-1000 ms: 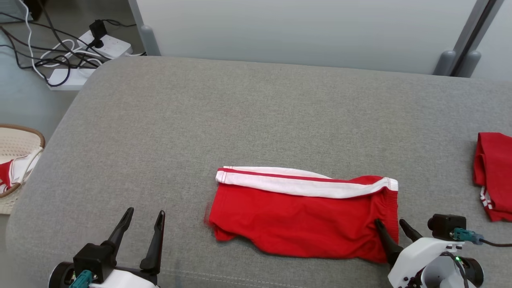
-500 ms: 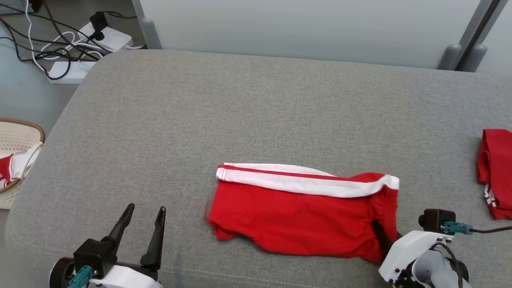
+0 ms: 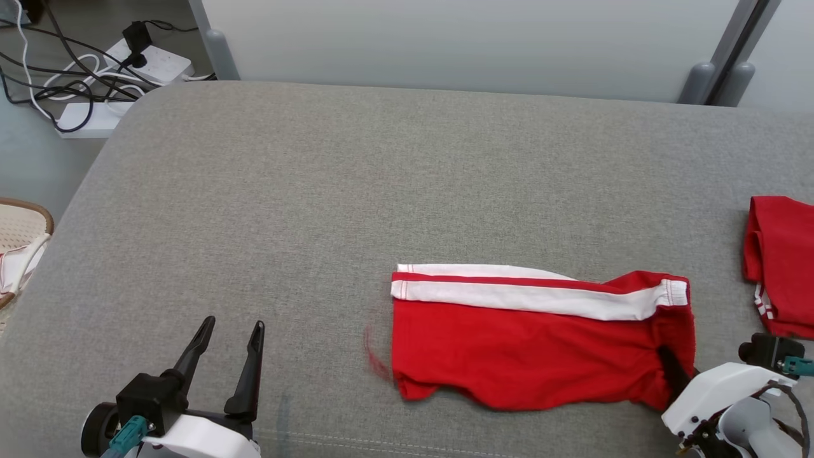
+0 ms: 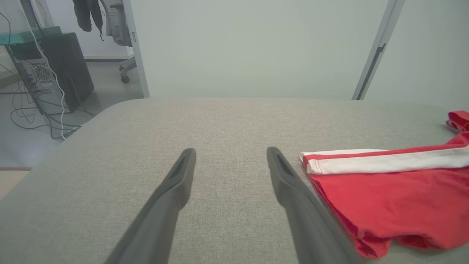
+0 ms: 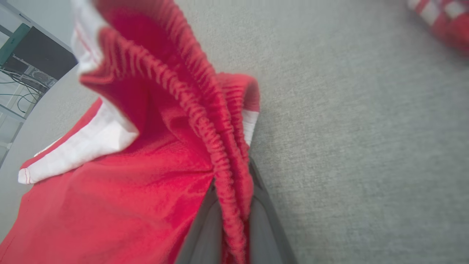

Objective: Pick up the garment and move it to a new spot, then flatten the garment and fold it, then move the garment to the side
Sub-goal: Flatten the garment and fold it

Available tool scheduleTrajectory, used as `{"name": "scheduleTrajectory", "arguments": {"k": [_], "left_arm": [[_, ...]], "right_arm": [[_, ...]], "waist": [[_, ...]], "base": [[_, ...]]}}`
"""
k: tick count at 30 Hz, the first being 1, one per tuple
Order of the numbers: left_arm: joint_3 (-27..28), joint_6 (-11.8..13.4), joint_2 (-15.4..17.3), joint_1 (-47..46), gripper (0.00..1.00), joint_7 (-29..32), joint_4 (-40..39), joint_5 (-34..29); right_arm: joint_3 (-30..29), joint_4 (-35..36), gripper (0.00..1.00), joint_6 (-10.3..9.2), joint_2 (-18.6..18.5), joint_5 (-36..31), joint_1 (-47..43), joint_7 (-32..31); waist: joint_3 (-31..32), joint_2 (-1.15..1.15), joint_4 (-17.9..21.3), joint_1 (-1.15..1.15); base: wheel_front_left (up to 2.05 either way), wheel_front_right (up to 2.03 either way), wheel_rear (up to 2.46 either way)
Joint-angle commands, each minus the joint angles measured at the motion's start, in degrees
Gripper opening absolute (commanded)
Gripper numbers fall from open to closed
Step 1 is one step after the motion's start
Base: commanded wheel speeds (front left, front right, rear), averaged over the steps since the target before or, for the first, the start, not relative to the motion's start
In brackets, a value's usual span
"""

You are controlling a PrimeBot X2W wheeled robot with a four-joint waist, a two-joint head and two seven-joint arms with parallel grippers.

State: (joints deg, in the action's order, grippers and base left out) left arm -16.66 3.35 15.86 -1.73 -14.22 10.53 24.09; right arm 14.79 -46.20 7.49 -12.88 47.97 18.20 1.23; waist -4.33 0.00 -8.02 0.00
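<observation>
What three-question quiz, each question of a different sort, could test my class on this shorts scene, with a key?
1. True or false: the left gripper is shut on the shorts.
2. Which part of the shorts does the right gripper pinch? A) white stripe B) elastic waistband C) leg hem
3. Fill in: another red garment lies near the grey surface's ___ edge, by the robot's sides.
Key: 1 false, it stands open, off the shorts; 2 B; 3 right.

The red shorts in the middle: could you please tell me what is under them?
The shorts lie on the grey cushion. The right gripper pinches their waistband. Whether anything else lies underneath cannot be seen; the cloth covers it.
</observation>
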Motion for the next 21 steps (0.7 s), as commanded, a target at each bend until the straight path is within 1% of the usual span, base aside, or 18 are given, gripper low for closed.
{"name": "scheduleTrajectory", "arguments": {"k": [1,3,6,14,17,21], "left_arm": [[2.51,-0.16,1.24,-3.17,1.0,-0.74,-1.03,-0.51],[2.69,-0.17,1.21,-3.24,1.0,-0.75,-0.94,-0.54],[2.81,-0.28,1.11,-3.25,1.0,-0.76,-0.81,-0.6],[2.75,-0.76,0.78,-3.2,1.0,-0.77,-0.52,-0.8],[2.62,-0.91,0.55,-3.42,1.0,-0.77,-0.51,-0.96],[2.36,-1.32,0.26,-3.78,1.0,-0.77,-0.26,-1.18]], "right_arm": [[0.61,1.15,0.0,0.0,-0.94,0.64,-0.01,0.91],[1.11,2.3,0.0,0.0,-1.29,0.81,0.28,0.93],[3.39,6.21,0.0,0.0,-1.22,0.38,0.81,0.18],[11.71,23.95,0.0,0.0,0.24,-1.13,-0.26,-6.48],[13.14,27.36,0.0,0.0,2.65,-2.01,-0.22,-8.64],[14.58,26.5,0.0,0.0,6.37,-4.0,0.95,-10.06]], "waist": [[-0.18,0.0,0.32,0.0],[-0.21,0.0,0.73,0.0],[0.0,0.0,1.22,0.0],[0.64,0.0,1.46,0.0],[0.41,0.0,1.19,0.0],[0.08,0.0,0.21,0.0]], "base": [[0.0,0.0,0.0],[0.0,0.0,0.0],[0.0,0.0,0.0],[0.0,0.0,0.0],[0.0,0.0,0.0],[0.0,0.0,0.0]]}}
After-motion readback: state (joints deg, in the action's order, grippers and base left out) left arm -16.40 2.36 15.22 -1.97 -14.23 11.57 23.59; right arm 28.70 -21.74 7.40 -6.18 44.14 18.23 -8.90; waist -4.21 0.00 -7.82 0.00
